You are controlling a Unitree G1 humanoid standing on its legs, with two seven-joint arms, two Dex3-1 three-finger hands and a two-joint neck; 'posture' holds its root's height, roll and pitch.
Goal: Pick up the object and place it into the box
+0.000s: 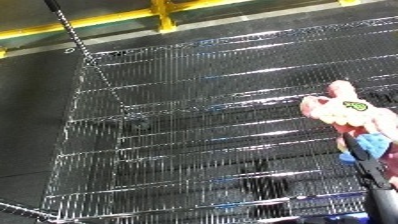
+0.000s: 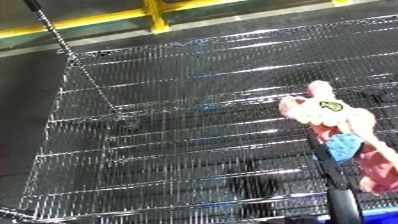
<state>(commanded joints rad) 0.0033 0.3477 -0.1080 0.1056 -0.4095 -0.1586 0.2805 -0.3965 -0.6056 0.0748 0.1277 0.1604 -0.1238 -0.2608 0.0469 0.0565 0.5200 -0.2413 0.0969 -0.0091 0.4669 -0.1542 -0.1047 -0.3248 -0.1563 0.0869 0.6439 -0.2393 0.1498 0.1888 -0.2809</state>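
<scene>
A pink and cream plush toy (image 1: pixel 348 111) with a green tag and a blue patch hangs at the right edge, over the wire shelf. My right hand (image 1: pixel 366 159) comes up from the lower right corner. One black finger lies across the front of the toy's lower part, and the rest of the hand is hidden behind the toy or cut off by the frame. The toy's lower end runs out of view in the left eye view and shows further in the right eye view (image 2: pixel 378 175). My left hand shows in neither view.
The shiny wire shelf fills most of the picture, with its far left corner (image 1: pixel 89 57) near a thin black rod (image 1: pixel 64 20). A yellow rail (image 1: pixel 160 12) crosses the floor behind. Dark floor lies to the left of the shelf.
</scene>
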